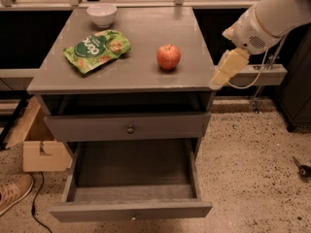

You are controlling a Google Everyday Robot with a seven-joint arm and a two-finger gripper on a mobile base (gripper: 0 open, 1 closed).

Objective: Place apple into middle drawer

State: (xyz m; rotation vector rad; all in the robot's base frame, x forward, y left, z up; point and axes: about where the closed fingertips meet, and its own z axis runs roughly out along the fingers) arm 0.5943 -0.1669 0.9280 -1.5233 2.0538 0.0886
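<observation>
The red apple [168, 57] sits on the grey cabinet top [146, 42], right of centre. The middle drawer [131, 210], the lower grey one, is pulled open and nothing shows inside it. The upper drawer front [130, 128] with a dark knob is closed. My gripper [221, 77], cream-coloured, hangs at the cabinet's right front corner, to the right of the apple and a little below it, apart from it. It holds nothing that I can see.
A green snack bag [97, 50] lies on the left of the top. A white bowl [101, 14] stands at the back left. A cardboard box [41, 147] and a shoe [12, 192] are on the floor at left. A grey ledge [262, 74] runs behind my arm.
</observation>
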